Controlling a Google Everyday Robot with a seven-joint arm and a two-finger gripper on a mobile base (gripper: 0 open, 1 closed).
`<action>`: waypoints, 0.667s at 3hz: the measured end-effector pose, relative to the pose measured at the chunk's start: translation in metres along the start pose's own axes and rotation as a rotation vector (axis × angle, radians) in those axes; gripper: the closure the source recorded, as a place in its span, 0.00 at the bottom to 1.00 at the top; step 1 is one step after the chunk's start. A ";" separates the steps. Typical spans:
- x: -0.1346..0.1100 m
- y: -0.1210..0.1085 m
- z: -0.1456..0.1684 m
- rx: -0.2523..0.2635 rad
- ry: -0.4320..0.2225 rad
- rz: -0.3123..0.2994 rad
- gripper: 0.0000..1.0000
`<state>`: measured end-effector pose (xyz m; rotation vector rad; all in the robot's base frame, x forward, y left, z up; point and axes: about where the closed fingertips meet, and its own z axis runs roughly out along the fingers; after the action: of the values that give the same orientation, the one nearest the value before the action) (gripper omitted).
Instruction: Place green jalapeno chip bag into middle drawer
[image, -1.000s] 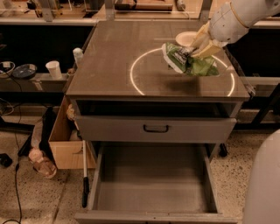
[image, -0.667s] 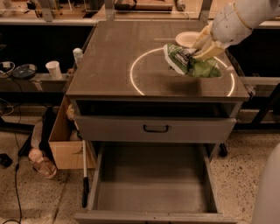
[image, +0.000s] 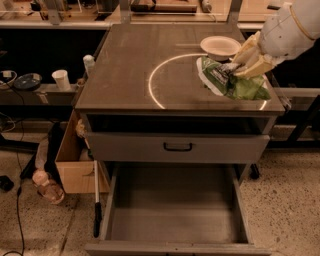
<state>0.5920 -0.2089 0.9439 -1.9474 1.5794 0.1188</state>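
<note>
The green jalapeno chip bag (image: 231, 81) is at the right front of the cabinet top, just in front of the white bowl (image: 220, 46). It is tilted, with its white and dark printing facing left. My gripper (image: 243, 64) comes in from the upper right on a white arm and is shut on the bag's upper edge. The middle drawer (image: 172, 212) stands pulled out low at the front, with its grey floor bare. It is below and to the left of the bag.
A grey drawer front with a black handle (image: 178, 147) sits between the cabinet top (image: 150, 60) and the open drawer. A cardboard box (image: 75, 165) and a long-handled tool (image: 96, 200) stand on the floor at the left. A white cup (image: 61, 79) sits on a side shelf.
The gripper has moved the bag a little to the right and toward the cabinet's front edge. The arm has shifted right with it.
</note>
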 end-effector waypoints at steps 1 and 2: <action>-0.008 0.032 -0.015 0.003 0.018 0.037 1.00; -0.015 0.060 -0.024 0.003 0.026 0.076 1.00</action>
<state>0.5260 -0.2137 0.9460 -1.8943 1.6698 0.1229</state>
